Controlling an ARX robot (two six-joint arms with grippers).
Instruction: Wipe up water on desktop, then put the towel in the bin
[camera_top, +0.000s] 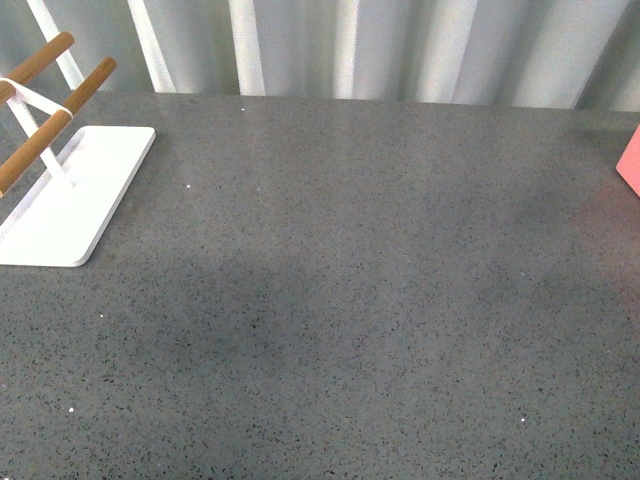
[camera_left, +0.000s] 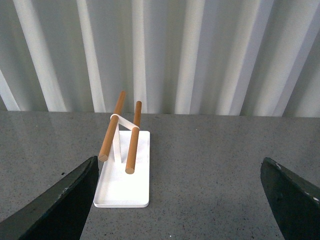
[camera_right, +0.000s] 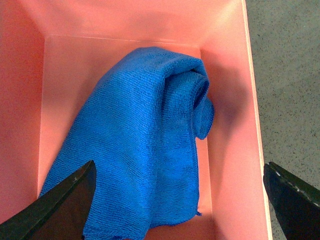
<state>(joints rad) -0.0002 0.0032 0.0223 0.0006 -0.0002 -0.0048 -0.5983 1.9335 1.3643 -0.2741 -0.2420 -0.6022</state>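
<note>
— Right gripper (camera_right: 177, 200)?
— Spread wide, holding nothing, poised over the pink bin (camera_right: 235, 150).
— Towel (camera_right: 145, 145)?
— Blue, crumpled, lying inside that bin (one fold rolled against the wall).
— Left gripper (camera_left: 182, 200)?
— Also spread, empty, above the speckled grey surface (camera_left: 210, 170), facing a white rack (camera_left: 124, 185) with two wooden bars.
— Front view?
— Rack far left, pink bin corner (camera_top: 630, 160) at far right, well apart.
</note>
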